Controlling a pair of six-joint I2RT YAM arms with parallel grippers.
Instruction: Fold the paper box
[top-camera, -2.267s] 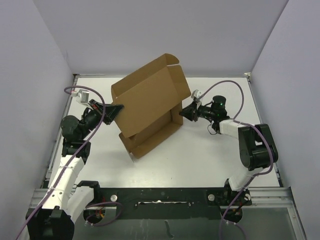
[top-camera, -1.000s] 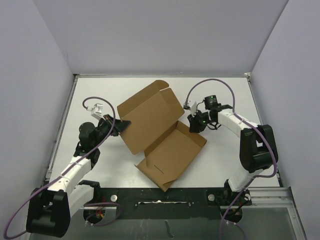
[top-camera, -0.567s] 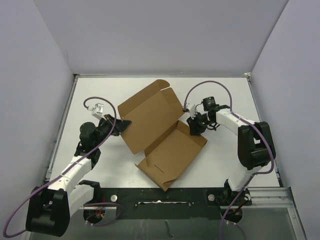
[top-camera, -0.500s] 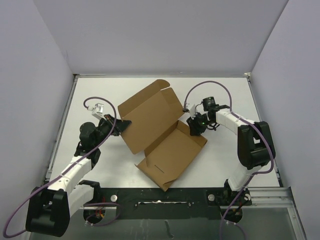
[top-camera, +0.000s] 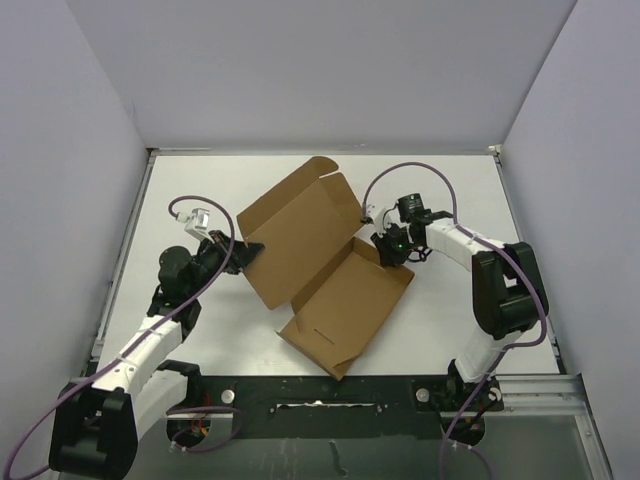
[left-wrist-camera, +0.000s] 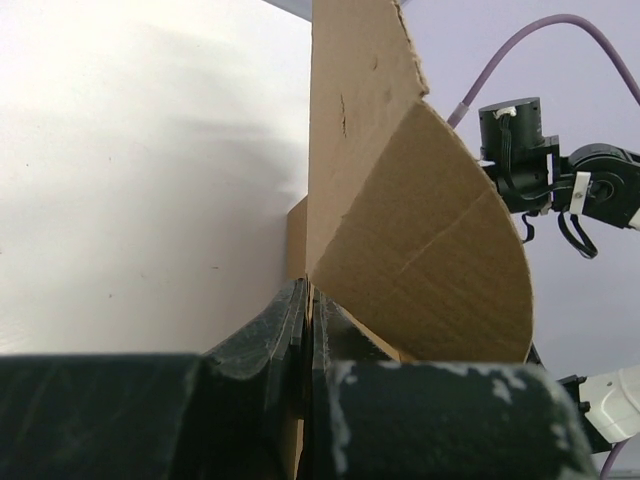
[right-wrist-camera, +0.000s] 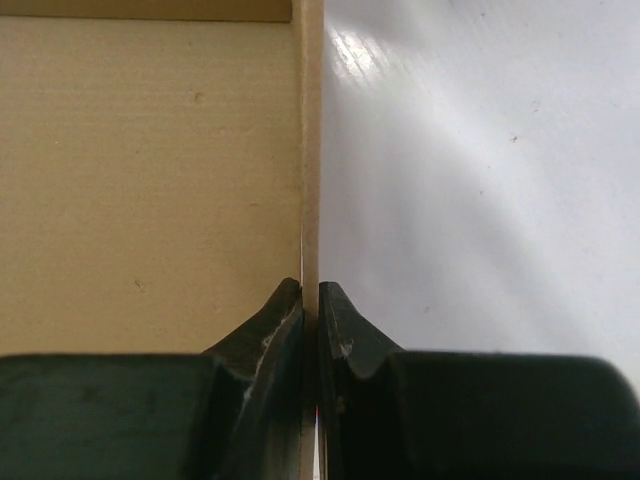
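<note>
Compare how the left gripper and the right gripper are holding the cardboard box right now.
The left gripper pinches the paper box at the left edge of its far panel, beside a rounded flap. The right gripper pinches the thin side wall of the near tray half, at its far right corner. The left gripper comes in from the left, the right gripper from the right. Both are shut on cardboard.

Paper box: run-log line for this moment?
paper box: open on table | left jaws: shut on left edge | right jaws: shut on right wall
</note>
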